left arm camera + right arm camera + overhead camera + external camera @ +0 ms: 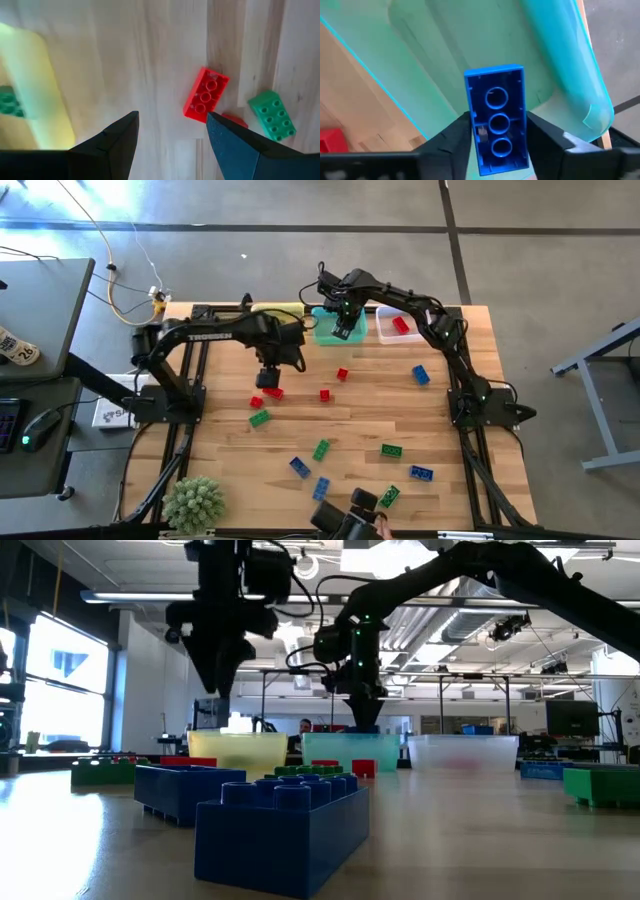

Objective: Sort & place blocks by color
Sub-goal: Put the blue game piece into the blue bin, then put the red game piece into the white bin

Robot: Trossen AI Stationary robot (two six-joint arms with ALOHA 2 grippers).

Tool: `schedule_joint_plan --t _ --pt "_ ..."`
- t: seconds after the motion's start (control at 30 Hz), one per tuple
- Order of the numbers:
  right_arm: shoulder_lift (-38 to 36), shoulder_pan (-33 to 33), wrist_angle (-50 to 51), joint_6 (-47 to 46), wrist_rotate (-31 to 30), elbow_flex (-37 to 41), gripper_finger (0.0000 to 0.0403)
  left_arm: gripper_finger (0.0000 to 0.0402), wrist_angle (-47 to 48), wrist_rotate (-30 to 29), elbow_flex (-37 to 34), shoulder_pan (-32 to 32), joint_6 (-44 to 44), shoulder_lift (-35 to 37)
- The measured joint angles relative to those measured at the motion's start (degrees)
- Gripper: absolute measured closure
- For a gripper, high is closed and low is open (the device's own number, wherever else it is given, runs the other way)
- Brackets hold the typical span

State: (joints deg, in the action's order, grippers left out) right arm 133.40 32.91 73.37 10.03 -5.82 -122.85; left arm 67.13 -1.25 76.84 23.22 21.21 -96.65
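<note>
Hovering over the teal bin [328,332] at the top centre of the high view, the right end effector [497,131] has a blue block [497,117] between its fingers, underside facing the wrist camera. Whether the fingers are gripping it or just letting go, I cannot tell. This looks like the drop step for blue: the block hangs right above the bin's floor, so the next move should only need the fingers to part fully and the arm to lift clear.

Over on the left, the left end effector [268,377] is spread wide and empty, poised above a red block [206,94] on the bench [440,420], with a green block [272,115] just beside it. I'd guess red is its target; it must descend straight and straddle that block without nudging the green one. The clear bin [398,325] at upper right already holds something red.
</note>
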Motion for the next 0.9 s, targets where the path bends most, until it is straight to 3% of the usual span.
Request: schedule_joint_plan --t 0.2,0.57,0.9 --pt "0.0 -0.04 1.82 1.47 0.17 0.0 0.0206 0.0179 1.87 0.19 0.0 -2.36 0.46 -3.95" --pt "0.0 0.11 3.95 1.17 0.21 -0.04 0.0213 0.0179 1.99 0.19 -0.36 -5.26 0.44 -6.24" --pt "-0.04 0.11 5.42 -1.06 0.21 -6.2 0.0213 0.0179 -1.03 0.5 -7.46 -6.45 0.17 -6.22"
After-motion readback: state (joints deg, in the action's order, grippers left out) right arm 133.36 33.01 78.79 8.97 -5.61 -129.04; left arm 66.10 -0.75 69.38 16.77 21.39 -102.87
